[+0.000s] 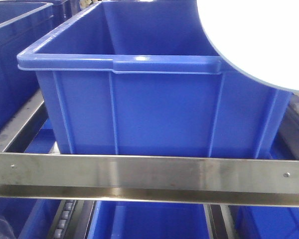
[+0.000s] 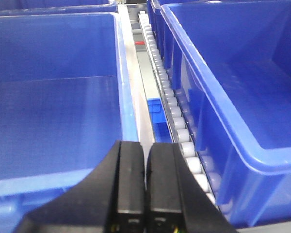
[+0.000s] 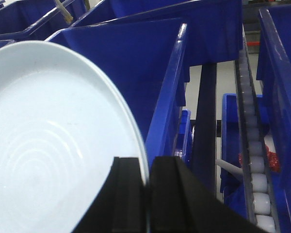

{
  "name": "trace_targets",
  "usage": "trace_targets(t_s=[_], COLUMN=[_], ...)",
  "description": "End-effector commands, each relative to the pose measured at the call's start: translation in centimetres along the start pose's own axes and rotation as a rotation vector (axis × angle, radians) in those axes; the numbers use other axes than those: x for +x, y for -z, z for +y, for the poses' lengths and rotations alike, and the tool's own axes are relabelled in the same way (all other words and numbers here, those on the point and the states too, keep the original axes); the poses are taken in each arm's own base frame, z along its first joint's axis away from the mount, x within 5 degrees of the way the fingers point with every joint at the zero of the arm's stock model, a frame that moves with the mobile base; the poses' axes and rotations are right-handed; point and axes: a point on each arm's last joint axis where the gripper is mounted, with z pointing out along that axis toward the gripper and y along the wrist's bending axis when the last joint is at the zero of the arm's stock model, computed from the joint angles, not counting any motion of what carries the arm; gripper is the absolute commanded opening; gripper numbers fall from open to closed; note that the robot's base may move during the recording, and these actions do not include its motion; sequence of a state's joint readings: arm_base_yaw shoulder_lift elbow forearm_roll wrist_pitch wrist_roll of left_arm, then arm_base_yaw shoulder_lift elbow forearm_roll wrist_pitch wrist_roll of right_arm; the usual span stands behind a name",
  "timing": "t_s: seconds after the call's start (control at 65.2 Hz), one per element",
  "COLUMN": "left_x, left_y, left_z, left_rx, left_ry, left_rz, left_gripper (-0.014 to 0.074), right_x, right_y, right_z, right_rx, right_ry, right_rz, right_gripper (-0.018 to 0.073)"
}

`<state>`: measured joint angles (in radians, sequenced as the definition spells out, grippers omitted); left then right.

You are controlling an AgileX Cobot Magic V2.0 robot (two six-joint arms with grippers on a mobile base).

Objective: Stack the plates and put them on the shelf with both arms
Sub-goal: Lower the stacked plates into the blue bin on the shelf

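Note:
A large white plate (image 3: 53, 141) fills the left of the right wrist view, its rim pinched between the two black fingers of my right gripper (image 3: 148, 167), which is shut on it. The same plate (image 1: 259, 40) shows at the top right of the front view, hanging over the rim of a blue bin (image 1: 139, 99). My left gripper (image 2: 145, 150) is shut with nothing between its fingers, and it hovers above the gap between two blue bins. I see only one plate surface; whether a second lies stacked with it I cannot tell.
Blue plastic bins (image 2: 53, 107) stand side by side on a shelf rack with white roller tracks (image 2: 177, 121) between them. A steel crossbar (image 1: 149, 177) runs across the front view below the big bin. More bins (image 3: 276, 73) sit to the right.

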<state>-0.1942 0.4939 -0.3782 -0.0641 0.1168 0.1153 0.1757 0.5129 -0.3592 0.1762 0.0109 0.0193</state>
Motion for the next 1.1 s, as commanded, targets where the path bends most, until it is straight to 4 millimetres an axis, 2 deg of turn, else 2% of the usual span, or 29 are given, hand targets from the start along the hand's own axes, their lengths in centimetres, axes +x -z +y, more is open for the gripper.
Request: trace_targets(t_s=[0.0,0.353,0.506,0.598,0.736,0.874,0.951,1.089], left_x=[-1.8,-1.8,-1.8,-1.8,-1.8,-1.8,-1.8,-1.8], left_y=[0.1,0.1,0.1,0.1,0.1,0.1,0.1,0.1], left_z=[0.2,0.2,0.2,0.2,0.2,0.2,0.2,0.2], left_rx=[-0.011,-0.011,-0.011,-0.011,-0.011,-0.011,-0.011,-0.011], left_ry=[0.017,0.017,0.017,0.017,0.017,0.017,0.017,0.017], left_rz=[-0.110,-0.110,-0.110,-0.110,-0.110,-0.110,-0.110,-0.110], left_gripper=[0.0082,0.0082,0.0082,0.0082,0.0082,0.0082,0.0082,0.0082], right_x=[-2.0,-2.2,-3.7,-4.8,-6.9,-8.3,-8.4,-7.9], right_y=[0.2,0.2,0.1,-0.9,-3.7,-7.3,-9.8,-13.8], right_z=[0.3,0.3,0.6,0.9,1.8,3.7,4.7,5.4], right_rx=[-0.011,-0.010,-0.023,-0.028,-0.052,-0.117,-0.142,-0.136], right_ry=[-0.005,-0.006,-0.007,-0.007,-0.007,-0.006,-0.005,0.001], right_rz=[-0.137,-0.153,-0.181,-0.176,-0.157,-0.141,-0.131,-0.091], right_gripper=[0.0052,0.0052,0.0056,0.0056,0.0056,0.0056,0.0057,0.0059])
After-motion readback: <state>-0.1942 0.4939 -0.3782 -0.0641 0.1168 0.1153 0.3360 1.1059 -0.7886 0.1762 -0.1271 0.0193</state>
